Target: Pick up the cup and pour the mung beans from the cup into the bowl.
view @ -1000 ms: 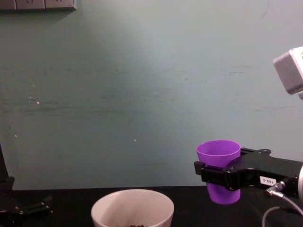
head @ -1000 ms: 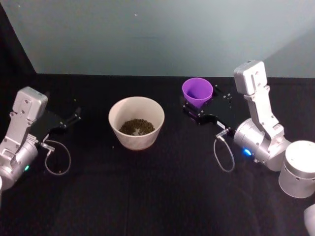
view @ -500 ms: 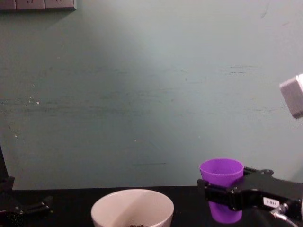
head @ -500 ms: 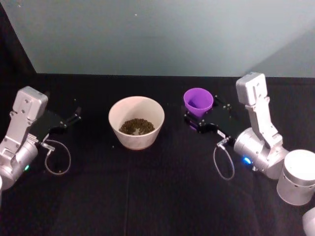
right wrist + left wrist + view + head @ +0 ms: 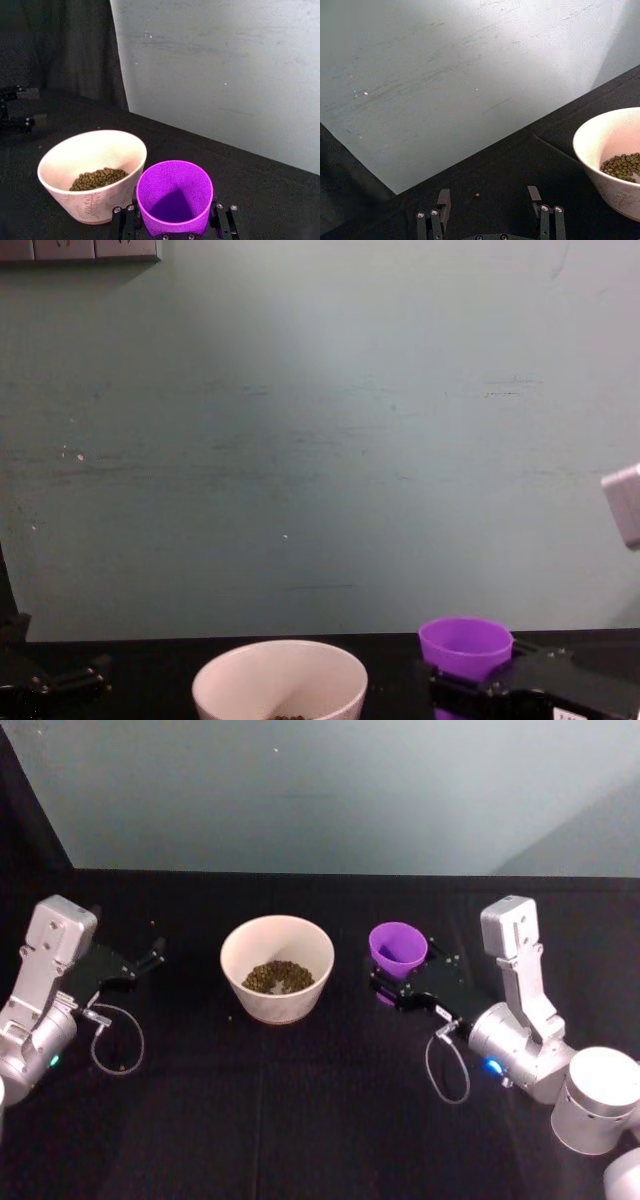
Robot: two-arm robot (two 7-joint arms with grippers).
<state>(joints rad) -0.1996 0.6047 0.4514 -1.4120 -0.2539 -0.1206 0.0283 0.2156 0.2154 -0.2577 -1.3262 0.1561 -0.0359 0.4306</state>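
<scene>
So the black desk (image 5: 300,1120) takes up most of the head view. The bowl (image 5: 277,968) sits center-left with the mung beans (image 5: 277,978) heaped inside. Just right of it, the right gripper (image 5: 398,982) clamps the cup (image 5: 397,947), upright, mouth up, looks empty. The left gripper (image 5: 152,953) sits wide open at the left edge.

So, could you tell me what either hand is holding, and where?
The right hand grips the small purple plastic cup around its lower wall; the left hand holds nothing.
</scene>
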